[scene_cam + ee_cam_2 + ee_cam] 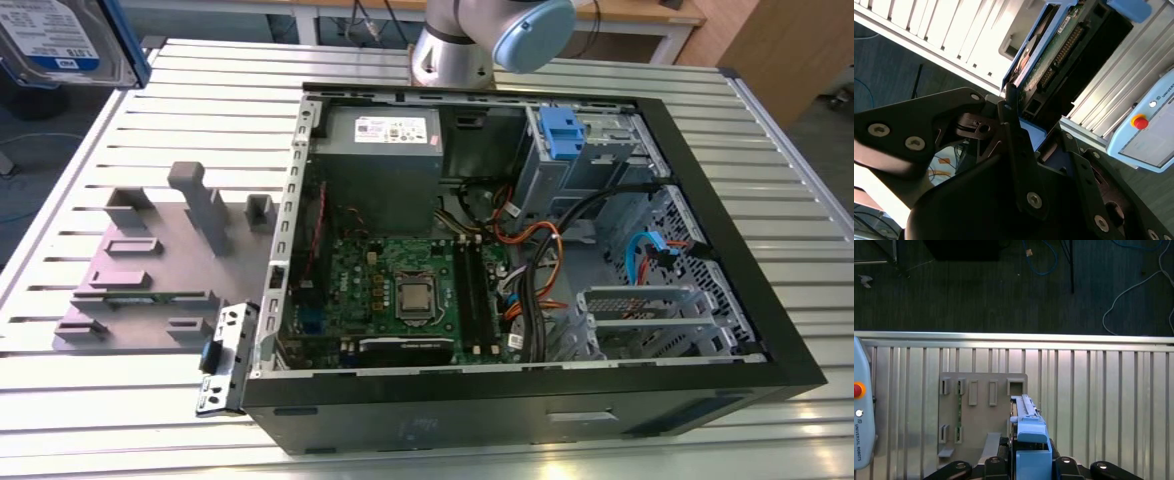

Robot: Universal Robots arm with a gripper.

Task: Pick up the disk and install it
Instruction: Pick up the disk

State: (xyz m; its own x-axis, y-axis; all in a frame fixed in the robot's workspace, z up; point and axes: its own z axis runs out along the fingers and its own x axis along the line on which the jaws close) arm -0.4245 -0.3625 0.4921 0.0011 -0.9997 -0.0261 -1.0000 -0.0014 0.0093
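The disk (56, 40), silver with a white-and-blue label in a blue carrier bracket, hangs in the air at the exterior view's far upper left, beyond the table's corner. In the second wrist view the disk (1054, 50) shows its green circuit-board side and blue frame edge, with my gripper (1040, 134) shut on it between two black fingers (1013, 131). In the first wrist view the blue bracket of the disk (1031, 432) stands edge-on above my gripper (1030, 467), high over the slatted table.
An open computer case (534, 400) lies on the slatted metal table (187, 110), with a grey drive cage and blue latch (561, 135) beside the power supply (380, 150). A grey parts fixture (147, 260) lies on the exterior view's left. A teach pendant (861, 415) rests at the table edge.
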